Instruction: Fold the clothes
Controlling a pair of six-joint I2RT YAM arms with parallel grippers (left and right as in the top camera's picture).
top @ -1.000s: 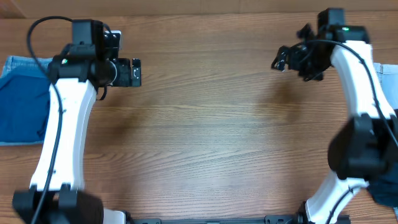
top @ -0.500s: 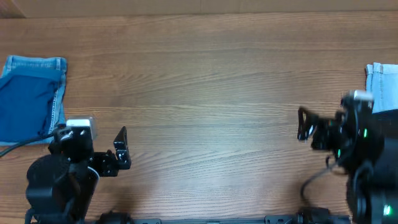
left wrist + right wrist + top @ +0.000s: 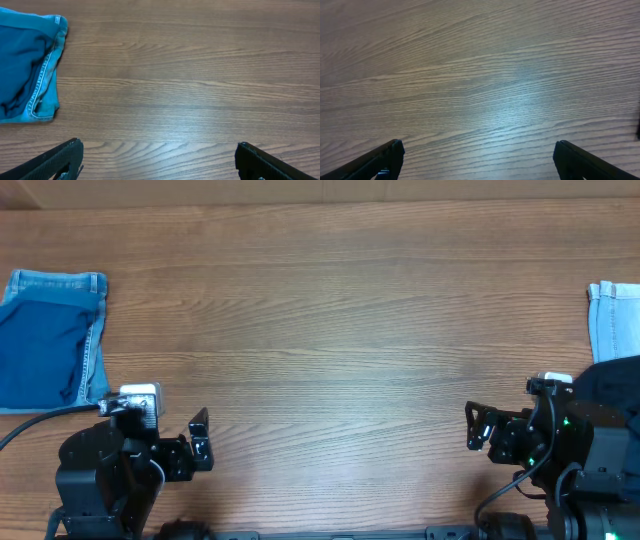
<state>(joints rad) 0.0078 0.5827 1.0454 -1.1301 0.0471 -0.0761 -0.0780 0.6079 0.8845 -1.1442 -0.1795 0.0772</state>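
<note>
Clothes (image 3: pixel 20 62): deep blue, likely soft, limp, light; best pinched at a free edge corner.
Left gripper (image 3: pixel 200 441): jaws wide apart, empty.
Right gripper (image 3: pixel 470 428): jaws wide apart, empty.

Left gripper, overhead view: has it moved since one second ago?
Yes. The left gripper moved down the picture: from level with the deep blue garment's top edge to lower than its bottom edge.

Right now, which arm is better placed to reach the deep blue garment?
Likely left: the left gripper is nearer the deep blue garment, visible in its wrist view; the right gripper sees only table.
</note>
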